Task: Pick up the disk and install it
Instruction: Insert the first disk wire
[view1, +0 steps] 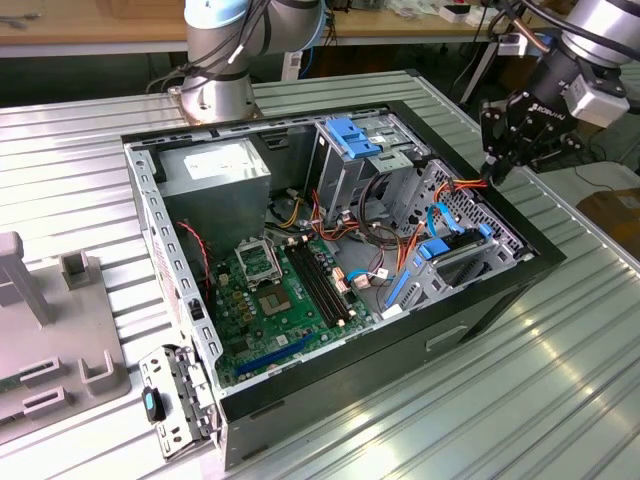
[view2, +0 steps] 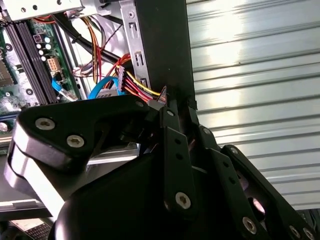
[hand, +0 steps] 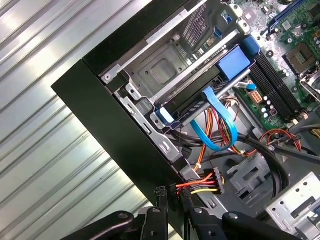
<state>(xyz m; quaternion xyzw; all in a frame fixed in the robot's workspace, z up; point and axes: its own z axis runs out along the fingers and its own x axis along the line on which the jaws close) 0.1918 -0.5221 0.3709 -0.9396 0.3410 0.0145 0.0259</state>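
Note:
The disk (view1: 457, 254) stands on edge in the drive bay at the case's end on the exterior view's right, its blue rails showing at both ends. In the first wrist view the disk (hand: 187, 105) is a dark slab with a blue tab, and a blue flat cable crosses it. My gripper (view1: 493, 172) hangs just above the case's black rim, apart from the disk. Its fingertips (hand: 161, 192) are a narrow gap apart over the rim, with a plug with red, yellow and black wires (hand: 212, 181) held between them. The gripper (view2: 180, 107) also shows in the second wrist view.
The open black computer case (view1: 480, 310) lies on a ribbed metal table. Inside are a green motherboard (view1: 270, 290), a grey power-supply box (view1: 215, 165) and a blue-topped drive cage (view1: 350, 135). A grey fixture (view1: 50, 330) sits at the exterior view's left.

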